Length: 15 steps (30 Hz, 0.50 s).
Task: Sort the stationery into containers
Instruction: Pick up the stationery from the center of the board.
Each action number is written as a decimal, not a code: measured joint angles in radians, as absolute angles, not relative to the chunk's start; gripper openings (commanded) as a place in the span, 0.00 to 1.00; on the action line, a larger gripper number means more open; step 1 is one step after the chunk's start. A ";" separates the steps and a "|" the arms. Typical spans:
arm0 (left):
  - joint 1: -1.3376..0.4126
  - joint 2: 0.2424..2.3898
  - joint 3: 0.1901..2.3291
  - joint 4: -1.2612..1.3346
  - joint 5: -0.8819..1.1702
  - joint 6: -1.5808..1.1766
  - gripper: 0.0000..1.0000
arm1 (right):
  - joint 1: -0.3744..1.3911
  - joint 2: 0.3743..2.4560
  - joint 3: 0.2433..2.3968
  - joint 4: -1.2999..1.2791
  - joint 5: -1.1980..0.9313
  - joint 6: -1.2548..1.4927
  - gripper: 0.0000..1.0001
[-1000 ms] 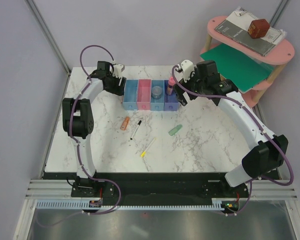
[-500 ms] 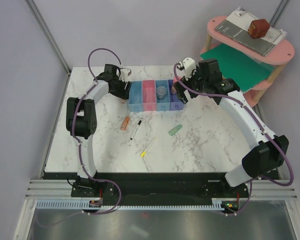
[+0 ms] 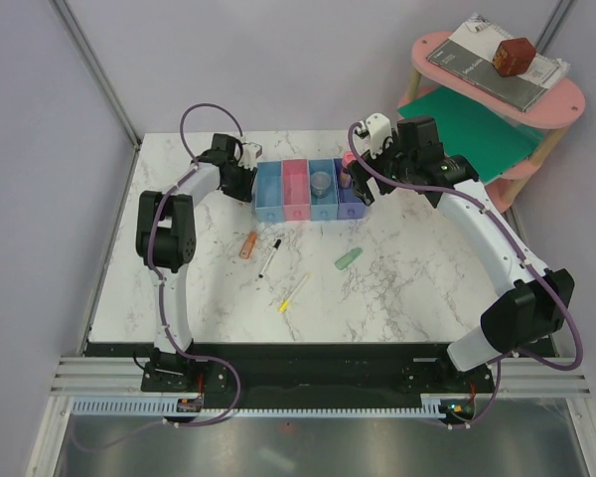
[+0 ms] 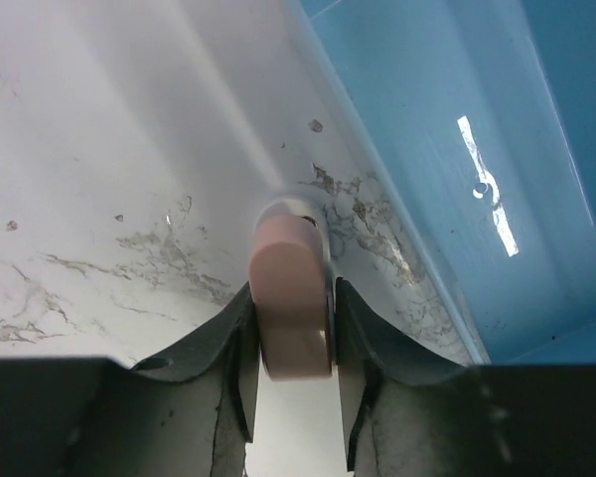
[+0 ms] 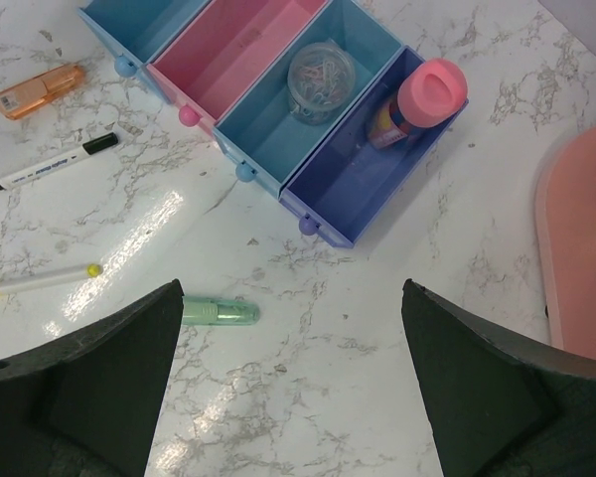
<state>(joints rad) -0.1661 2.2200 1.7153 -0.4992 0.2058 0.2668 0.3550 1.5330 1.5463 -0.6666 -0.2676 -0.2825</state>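
fingers on the left arm (image 4: 228, 348) pinch a pink eraser (image 4: 288, 268) low over the counter (image 3: 407, 288), just beside the outer wall of the end blue bin (image 4: 457, 149). right fingers (image 5: 99, 368) hang spread wide above the row of bins (image 3: 290, 210). orange eraser (image 5: 40, 89), pen (image 5: 55, 164), yellow pencil (image 5: 30, 283) and green eraser (image 5: 219, 312) lie in front.

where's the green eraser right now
In the top view the green eraser lies on the table right of centre, a little in front of the periwinkle bin and right of the yellow pencil.
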 measured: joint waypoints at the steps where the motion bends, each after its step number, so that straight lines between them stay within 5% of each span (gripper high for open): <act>1: -0.166 2.220 1.715 -0.499 0.207 0.266 0.13 | 0.355 1.533 1.546 -0.666 -0.269 -0.282 0.98; 3: -0.166 2.219 1.711 -0.494 0.205 0.265 0.03 | 0.355 1.533 1.546 -0.666 -0.271 -0.281 0.98; 15: -0.181 1.972 1.525 -0.545 0.220 0.399 0.02 | 0.335 1.530 1.544 -0.651 -0.230 -0.263 0.98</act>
<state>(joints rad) -0.1806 1.9717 1.5253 -0.5453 0.2195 0.3988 0.3347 1.5303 1.5440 -0.6510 -0.2298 -0.2626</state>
